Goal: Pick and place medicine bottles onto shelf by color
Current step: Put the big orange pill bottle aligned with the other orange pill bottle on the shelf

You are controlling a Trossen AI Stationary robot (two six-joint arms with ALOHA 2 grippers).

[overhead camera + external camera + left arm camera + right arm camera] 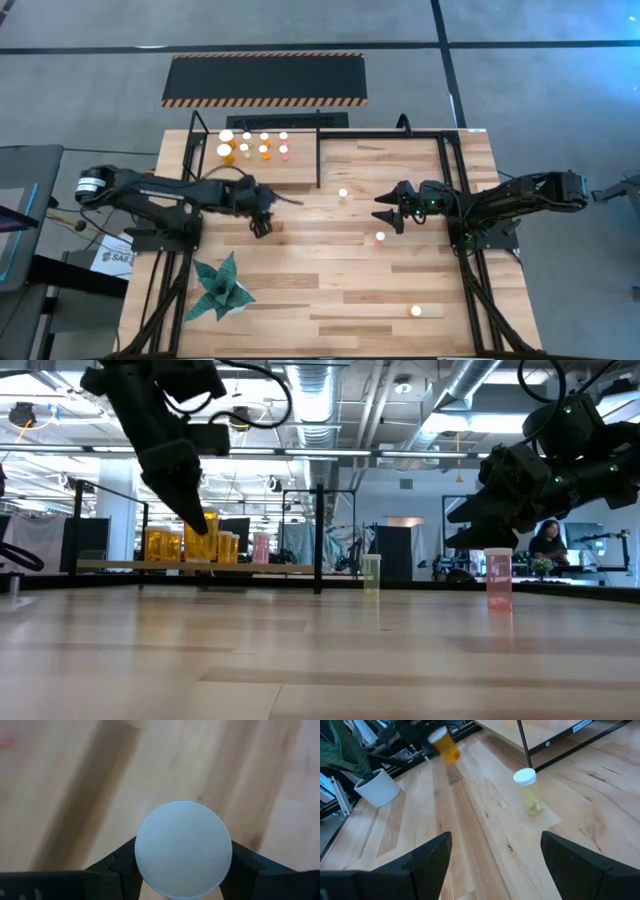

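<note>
The left gripper (262, 224) hung above the wooden table (330, 290), a little left of the middle, and its two fingers (117, 867) were clamped on the sides of a bottle with a white cap (184, 849). In the right wrist view this orange bottle (446, 746) was tilted and lifted off the table, close to a white pot (377, 787) with a green plant (220, 288). The right gripper (385, 212) waited over the right half of the table with its fingers spread apart and nothing between them. Just beyond it stood a pale yellowish bottle (527, 791) upright on the table, near the black post of the shelf (380, 152). A pinkish-red bottle (380, 238) stood near the right gripper on the near side, and another small bottle (416, 311) stood well apart, near the front right corner. On the left part of the shelf, at the far side, a group of bottles (252, 146) stood in two rows, mostly orange and amber, with pinkish ones at the right end; their exact number was hard to tell from above. Behind the table lay a black panel with striped edges (265, 79).
</note>
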